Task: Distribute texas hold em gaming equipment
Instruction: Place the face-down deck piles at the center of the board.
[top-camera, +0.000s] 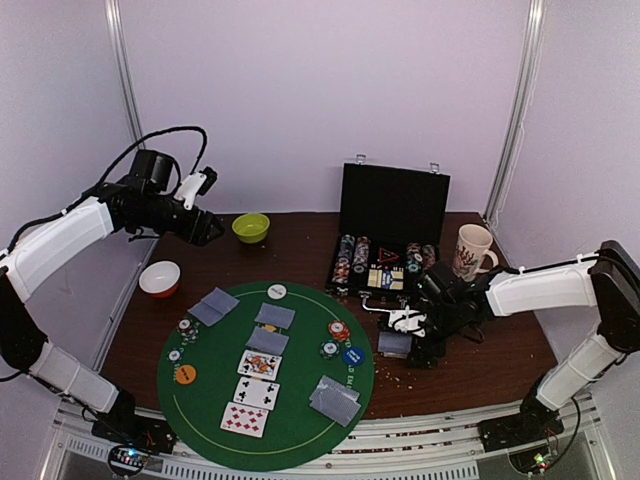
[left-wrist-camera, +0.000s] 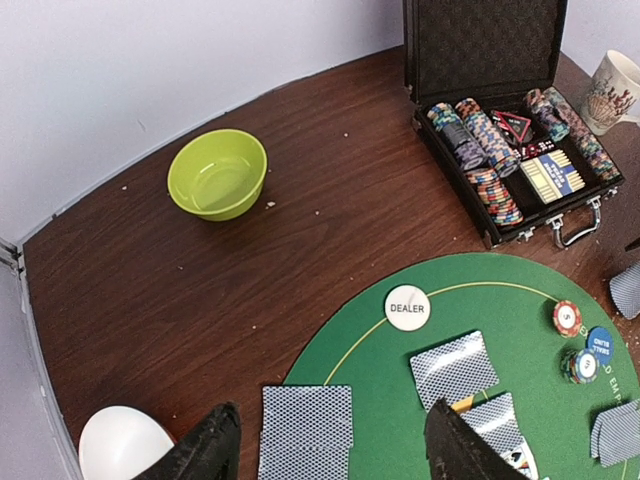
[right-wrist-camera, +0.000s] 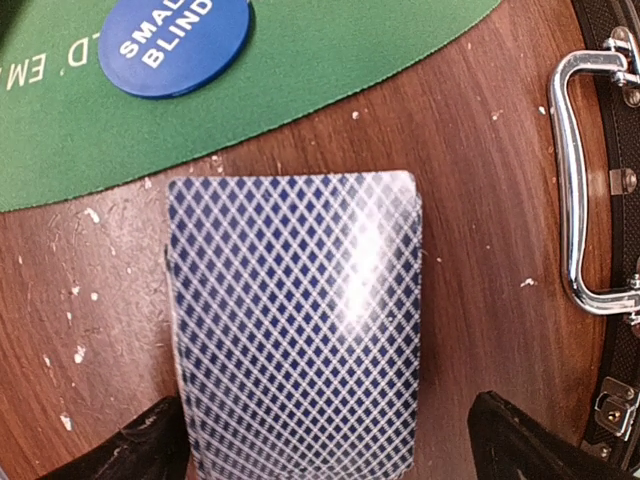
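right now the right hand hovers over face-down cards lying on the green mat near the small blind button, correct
No: the face-down cards lie on the bare wooden table, just off the green mat, as the right wrist view shows. The rest holds.

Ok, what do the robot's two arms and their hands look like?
The left arm and right arm are white shell segments linked by black joints, on black bases. A looping black cable runs above the left one. The left hand and right hand are black with small white parts, ending in dark tapered fingers.
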